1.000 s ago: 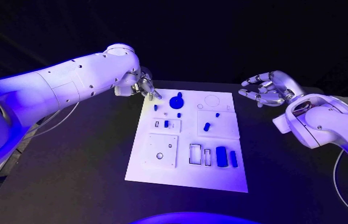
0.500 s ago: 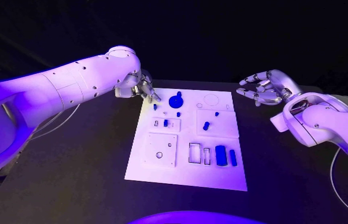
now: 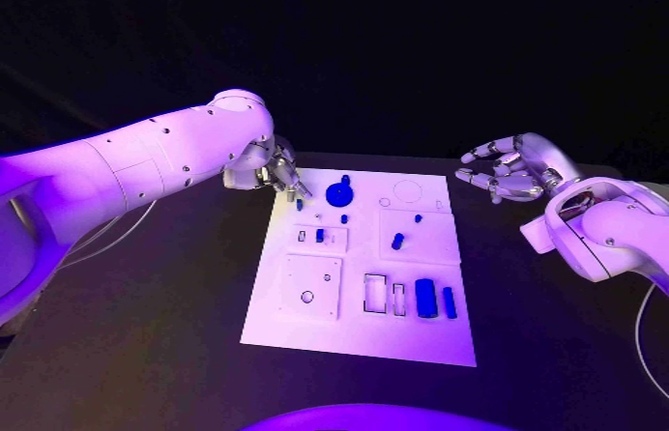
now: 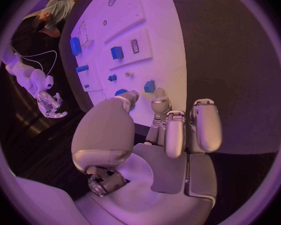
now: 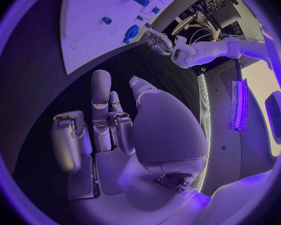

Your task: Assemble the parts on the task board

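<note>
- Board [image 3: 360,301] lies flat mid-counter [image 3: 154,354], blue parts [image 3: 425,299] scattered over it, biggest one [image 3: 339,195] near its far edge.
- Left hand [image 3: 277,172] hangs at the board's far left corner, fingers [image 4: 160,106] loosely spread, holding nothing, tips just beside a small blue part [image 4: 150,86].
- Right hand [image 3: 508,172] sits off the board's far right corner, fingers half-curled and apart, empty.

Left hand [image 3: 276,172]: palm hidden behind its own forearm in the head view; contact of fingertips with the task board [image 3: 360,334] cannot be told.
Small blue peg [image 3: 299,204]: partly covered by the left fingertips [image 3: 299,188].
Task board, right wrist view: far end cut off by the circle's rim.
Smallest parts [image 3: 344,219]: shapes too small to tell.
</note>
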Robot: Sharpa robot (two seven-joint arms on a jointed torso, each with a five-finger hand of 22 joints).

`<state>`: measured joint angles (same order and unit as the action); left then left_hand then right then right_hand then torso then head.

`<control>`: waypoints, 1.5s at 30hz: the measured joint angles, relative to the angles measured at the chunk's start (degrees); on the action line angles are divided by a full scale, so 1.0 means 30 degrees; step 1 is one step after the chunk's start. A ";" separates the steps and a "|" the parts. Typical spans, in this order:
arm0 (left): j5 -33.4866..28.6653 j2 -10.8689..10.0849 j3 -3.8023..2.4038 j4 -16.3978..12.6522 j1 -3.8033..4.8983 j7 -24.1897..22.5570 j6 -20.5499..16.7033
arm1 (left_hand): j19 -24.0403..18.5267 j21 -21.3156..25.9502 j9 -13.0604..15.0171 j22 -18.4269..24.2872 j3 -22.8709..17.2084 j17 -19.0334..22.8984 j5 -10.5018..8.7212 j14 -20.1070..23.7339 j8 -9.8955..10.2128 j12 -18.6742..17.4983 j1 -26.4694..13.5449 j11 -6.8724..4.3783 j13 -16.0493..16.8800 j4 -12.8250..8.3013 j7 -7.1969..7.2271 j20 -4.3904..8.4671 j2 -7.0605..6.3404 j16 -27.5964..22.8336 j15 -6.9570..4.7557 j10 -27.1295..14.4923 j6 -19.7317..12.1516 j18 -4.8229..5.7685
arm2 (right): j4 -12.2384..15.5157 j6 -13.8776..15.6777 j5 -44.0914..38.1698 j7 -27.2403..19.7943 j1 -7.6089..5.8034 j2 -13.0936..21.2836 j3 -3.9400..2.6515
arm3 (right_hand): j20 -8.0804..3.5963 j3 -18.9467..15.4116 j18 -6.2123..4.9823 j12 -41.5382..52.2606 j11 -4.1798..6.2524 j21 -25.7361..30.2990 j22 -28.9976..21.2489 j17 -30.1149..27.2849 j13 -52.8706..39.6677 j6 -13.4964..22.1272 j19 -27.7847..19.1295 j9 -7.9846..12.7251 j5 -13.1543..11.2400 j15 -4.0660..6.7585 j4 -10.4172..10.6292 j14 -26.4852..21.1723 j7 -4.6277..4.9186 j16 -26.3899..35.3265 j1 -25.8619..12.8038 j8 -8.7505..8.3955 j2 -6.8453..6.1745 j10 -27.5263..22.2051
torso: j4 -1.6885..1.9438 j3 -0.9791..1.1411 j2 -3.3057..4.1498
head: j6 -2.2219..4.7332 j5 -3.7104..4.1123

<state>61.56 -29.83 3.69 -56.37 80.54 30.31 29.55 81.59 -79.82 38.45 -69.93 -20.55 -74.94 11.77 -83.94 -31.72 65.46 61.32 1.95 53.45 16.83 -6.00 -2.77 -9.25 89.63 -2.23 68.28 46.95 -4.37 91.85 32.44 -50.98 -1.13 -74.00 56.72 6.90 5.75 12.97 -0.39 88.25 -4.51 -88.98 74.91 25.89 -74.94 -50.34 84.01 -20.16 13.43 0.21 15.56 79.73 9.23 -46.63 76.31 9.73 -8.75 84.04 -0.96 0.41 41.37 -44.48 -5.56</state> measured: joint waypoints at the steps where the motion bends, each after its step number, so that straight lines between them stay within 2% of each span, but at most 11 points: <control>1: -0.0011 0.0002 0.0001 -0.0008 -0.0004 0.0000 0.0007 | 0.0000 0.0000 0.0000 -0.0029 0.0000 0.0000 0.0000 0.0000 0.0000 0.0000 0.0048 0.0000 0.0000 0.0000 0.0039 0.0000 0.0048 0.0000 0.0000 0.0000 0.0040 0.0000 | 0.0000 0.0000 0.0001 0.0000 0.0000 0.0000 0.0000 | 0.0000 0.0000 -0.0001 0.0000 0.0000 0.0000 0.0000 0.0000 0.0000 0.0000 0.0000 0.0000 0.0000 0.0000 0.0000 0.0000 0.0000 0.0000 -0.0001 0.0000 0.0000 0.0000 | -0.0004 0.0002 0.0000 | -0.0002 0.0000; 15: -0.0229 0.0135 0.0062 -0.0005 -0.0210 0.0000 -0.0006 | 0.0000 0.0000 -0.0047 -0.0076 -0.0301 0.0003 0.0000 0.0000 -0.0081 0.0079 0.0423 -0.0001 0.0022 -0.0074 0.0060 0.0000 0.0423 0.0000 0.0000 0.0001 0.0194 0.0000 | 0.0003 -0.0002 0.0006 -0.0005 0.0001 -0.0023 0.0000 | 0.0000 0.0000 -0.0001 0.0000 0.0000 0.0076 0.0012 0.0001 0.0003 0.0000 -0.0001 -0.0016 0.0001 0.0000 0.0000 0.0000 0.0000 0.0000 0.0000 0.0000 0.0000 0.0000 | -0.0004 0.0002 0.0009 | -0.0084 0.0031; 17: -0.0250 0.0135 0.0064 -0.0001 -0.0218 0.0000 -0.0011 | -0.0001 0.0000 -0.0047 -0.0108 -0.0430 0.0003 0.0000 0.0000 -0.0082 0.0147 0.0597 -0.0072 0.0058 -0.0105 0.0162 0.0001 0.0598 0.0000 0.0000 0.0073 0.0298 0.0000 | 0.0003 -0.0002 0.0006 -0.0005 0.0002 -0.0023 0.0000 | 0.0000 0.0000 0.0000 0.0000 0.0000 0.0076 0.0014 0.0001 0.0003 0.0000 0.0000 -0.0016 0.0000 0.0000 -0.0001 0.0000 0.0000 0.0000 0.0000 0.0000 0.0000 0.0000 | -0.0004 0.0002 0.0009 | -0.0086 0.0031; 19: -0.0272 0.0134 0.0065 0.0001 -0.0221 0.0000 -0.0020 | 0.0000 0.0000 -0.0047 -0.0108 -0.0430 0.0003 0.0000 0.0001 -0.0160 0.0147 0.0681 -0.0072 0.0059 -0.0105 0.0161 0.0001 0.0514 0.0000 -0.0001 0.0073 0.0296 0.0001 | 0.0003 -0.0002 0.0007 -0.0005 0.0002 -0.0023 0.0000 | 0.0000 0.0000 0.0000 0.0000 0.0000 0.0076 0.0013 0.0001 0.0004 0.0000 0.0000 -0.0016 0.0000 0.0000 0.0000 0.0000 0.0000 0.0000 0.0000 0.0000 0.0000 0.0000 | -0.0004 0.0002 0.0009 | -0.0093 0.0027; 25: -0.0357 0.0126 0.0067 -0.0006 -0.0233 0.0000 -0.0042 | -0.0001 0.0000 -0.0041 -0.0141 -0.0916 0.0004 0.0000 0.0001 -0.0287 0.0147 0.1277 -0.0180 0.0059 -0.0161 0.0170 0.0001 0.0724 0.0000 0.0000 0.0103 0.0439 0.0000 | 0.0003 -0.0002 0.0010 -0.0007 0.0002 -0.0022 -0.0001 | 0.0000 0.0000 0.0000 0.0000 0.0000 0.0075 0.0012 0.0001 0.0005 0.0000 0.0000 -0.0016 0.0000 0.0000 -0.0001 0.0000 -0.0001 0.0000 0.0000 0.0000 0.0000 0.0000 | -0.0004 -0.0002 0.0005 | -0.0112 0.0040; 32: -0.0534 0.0117 0.0068 -0.0032 -0.0243 -0.0001 -0.0143 | 0.0070 0.0000 0.0341 -0.0222 -0.3092 0.0005 -0.0002 -0.0004 -0.1009 0.0222 0.3088 -0.0381 0.0023 -0.0483 0.0406 0.0071 0.0866 0.0000 -0.0146 0.0110 0.0457 0.0001 | -0.0002 -0.0002 0.0011 -0.0010 0.0002 -0.0032 -0.0001 | 0.0000 0.0000 0.0000 0.0000 0.0000 0.0076 0.0010 0.0001 0.0007 0.0000 0.0000 -0.0014 0.0001 0.0000 -0.0001 0.0000 0.0000 0.0000 0.0000 0.0000 0.0000 0.0000 | 0.0000 -0.0007 -0.0004 | -0.0145 0.0048; 34: -0.0583 0.0112 0.0068 -0.0034 -0.0246 -0.0002 -0.0193 | 0.0068 0.0000 0.0438 -0.0222 -0.3603 0.0005 -0.0016 -0.0058 -0.1120 0.0222 0.3227 -0.0445 0.0018 -0.0592 0.0402 0.0070 0.0779 0.0000 -0.0200 0.0175 0.0452 0.0002 | -0.0004 -0.0002 0.0011 -0.0010 0.0002 -0.0033 -0.0001 | 0.0000 0.0000 0.0000 0.0000 0.0000 0.0075 0.0010 0.0001 0.0007 0.0000 0.0000 -0.0014 0.0001 0.0000 -0.0001 0.0000 0.0000 0.0000 0.0000 0.0000 0.0000 0.0000 | 0.0000 -0.0007 -0.0005 | -0.0156 0.0053; 38: -0.0720 0.0100 0.0068 -0.0040 -0.0250 -0.0007 -0.0331 | 0.0069 -0.0036 0.0735 -0.0279 -0.5414 0.0006 -0.0078 -0.0030 -0.1614 0.0221 0.3578 -0.0444 -0.0108 -0.1259 0.0437 0.0070 0.0490 0.0000 -0.0255 0.0175 0.0076 0.0000 | -0.0009 -0.0004 0.0012 -0.0011 0.0002 -0.0034 -0.0001 | 0.0000 -0.0001 0.0000 0.0000 0.0000 0.0075 0.0008 0.0001 0.0008 0.0000 0.0000 -0.0013 0.0001 0.0000 -0.0001 0.0000 0.0000 0.0000 0.0000 0.0000 0.0000 0.0001 | -0.0002 -0.0007 -0.0005 | -0.0183 0.0060; 41: -0.0834 0.0087 0.0069 -0.0041 -0.0252 -0.0013 -0.0449 | 0.0069 -0.0058 0.0741 -0.0301 -0.5812 0.0006 0.0008 -0.0031 -0.2059 0.0221 0.3657 -0.0443 -0.0197 -0.0895 0.0366 0.0071 0.0436 0.0000 -0.0254 0.0175 -0.0125 0.0001 | -0.0011 -0.0005 0.0012 -0.0012 0.0002 -0.0033 -0.0001 | 0.0000 -0.0001 0.0000 0.0000 0.0000 0.0075 0.0007 0.0002 0.0008 0.0000 0.0000 -0.0012 0.0001 0.0000 -0.0001 0.0000 0.0000 0.0000 0.0000 0.0000 0.0000 0.0000 | 0.0000 -0.0005 -0.0004 | -0.0201 0.0062; 45: -0.1023 0.0021 0.0069 -0.0088 -0.0254 -0.0021 -0.0599 | 0.0069 -0.0058 0.0760 -0.0300 -0.5993 0.0007 0.0012 -0.0032 -0.2278 0.0221 0.3657 -0.0443 -0.0216 -0.0713 0.0333 0.0071 0.0436 0.0000 -0.0253 0.0174 -0.0160 0.0000 | -0.0011 -0.0006 0.0012 -0.0012 0.0002 -0.0028 -0.0001 | 0.0000 -0.0001 0.0000 0.0000 0.0000 0.0075 0.0006 0.0002 0.0009 0.0000 0.0000 -0.0011 0.0001 0.0000 -0.0001 0.0000 0.0000 0.0000 0.0000 0.0078 0.0000 0.0000 | 0.0005 0.0002 -0.0004 | -0.0220 0.0060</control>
<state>58.49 -29.76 3.90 -56.63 79.78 30.25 27.75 81.80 -79.99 40.74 -70.83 -38.53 -74.92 11.80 -84.03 -38.56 66.12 72.30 0.62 52.80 14.69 -5.00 -2.56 -7.95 89.63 -2.99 68.80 46.47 -4.37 91.82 32.43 -50.94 -1.16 -73.99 56.64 6.90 5.75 12.97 -0.39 88.25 -4.51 -88.75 74.93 25.90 -74.92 -50.35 84.01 -20.20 13.43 0.21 15.56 79.73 9.23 -46.63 76.31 9.96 -8.75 84.04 -0.94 0.41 41.36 -45.14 -5.38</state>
